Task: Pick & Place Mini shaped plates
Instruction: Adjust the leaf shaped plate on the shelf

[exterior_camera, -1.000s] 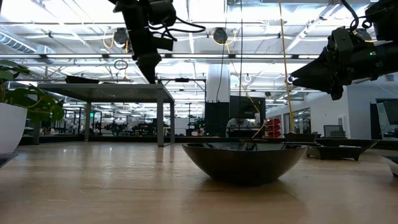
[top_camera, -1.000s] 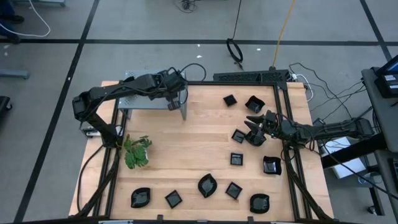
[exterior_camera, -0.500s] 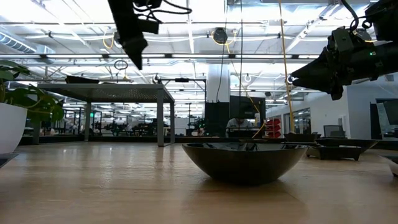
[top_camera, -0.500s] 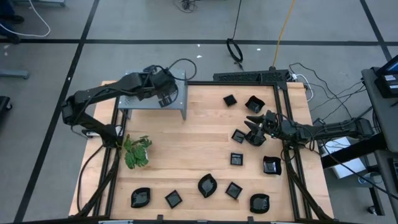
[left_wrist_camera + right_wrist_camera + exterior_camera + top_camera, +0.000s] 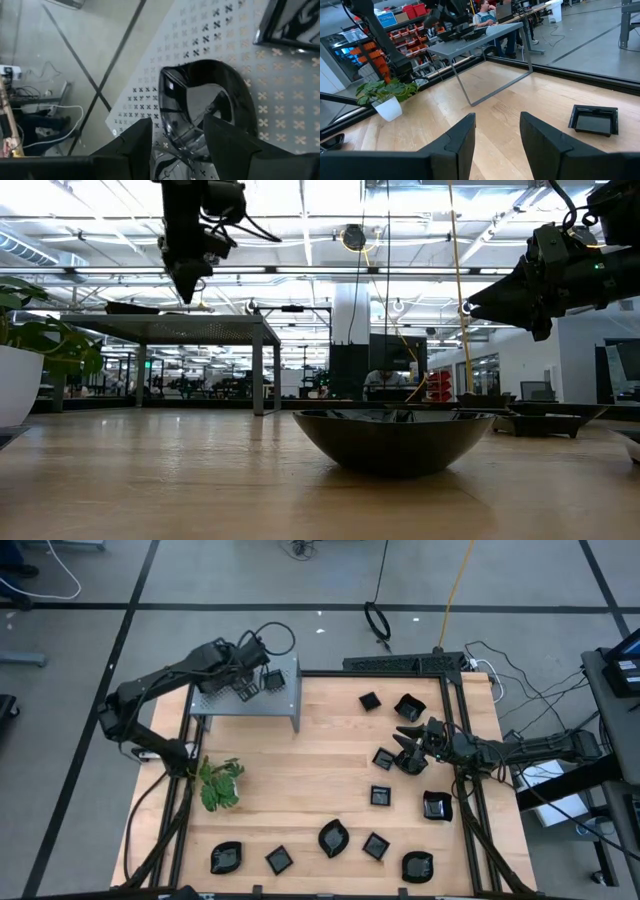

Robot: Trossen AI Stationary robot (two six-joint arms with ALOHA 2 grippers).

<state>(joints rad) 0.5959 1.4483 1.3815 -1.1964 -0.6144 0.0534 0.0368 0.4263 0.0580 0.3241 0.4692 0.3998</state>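
Several glossy black mini plates lie on the wooden table [image 5: 300, 760], among them a square one [image 5: 369, 700], a leaf-like one [image 5: 333, 838] and a round one [image 5: 417, 866]. More rest on the grey perforated shelf [image 5: 285, 705] at the far left, such as a square one [image 5: 272, 682]. My left gripper [image 5: 240, 685] hangs open above the shelf, its fingers over a rounded plate [image 5: 210, 100] without touching it. My right gripper [image 5: 405, 738] hovers open and level at the table's right, over two plates [image 5: 383, 757].
A green potted plant [image 5: 220, 783] stands at the table's left edge, in front of the shelf. A dark frame rail [image 5: 460, 780] runs along the right side. One bowl-like plate [image 5: 392, 438] sits close to the low camera. Bare wood lies in the table's middle.
My left gripper has opened and moved from the shelf's right end toward the table's left and far edges, rising a little and turning. A square plate now lies uncovered on the shelf where the gripper stood. My right arm has kept still.
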